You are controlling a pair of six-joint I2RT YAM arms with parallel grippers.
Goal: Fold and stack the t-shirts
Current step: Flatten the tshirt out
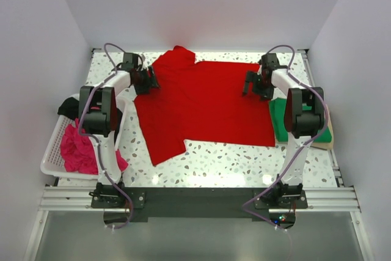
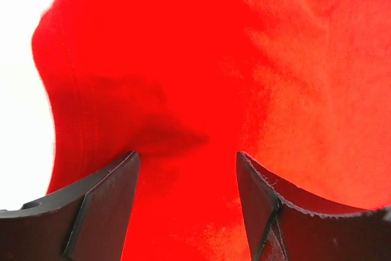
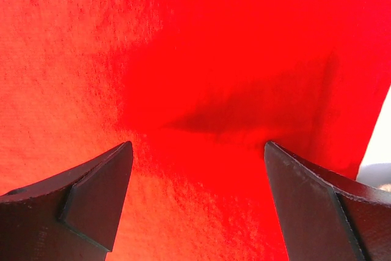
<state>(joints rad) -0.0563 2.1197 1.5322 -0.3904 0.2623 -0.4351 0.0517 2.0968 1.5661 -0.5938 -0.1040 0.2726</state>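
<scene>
The bright red t-shirt [image 1: 201, 105] lies spread on the speckled table. My left gripper [image 1: 151, 81] is open at the shirt's left edge, its jaws apart over red cloth [image 2: 183, 90] with nothing between them. My right gripper [image 1: 249, 84] is open at the shirt's right edge, jaws wide over red cloth [image 3: 201, 90]. The green t-shirt [image 1: 280, 118] lies folded at the right, partly behind my right arm. The magenta pink t-shirt [image 1: 78, 149] and the black t-shirt [image 1: 68, 107] lie crumpled in the basket.
A white slotted basket [image 1: 54, 151] sits at the table's left edge. A tan board [image 1: 325, 142] lies under the green shirt at the right edge. Bare speckled table [image 1: 220, 163] shows in front of the red shirt.
</scene>
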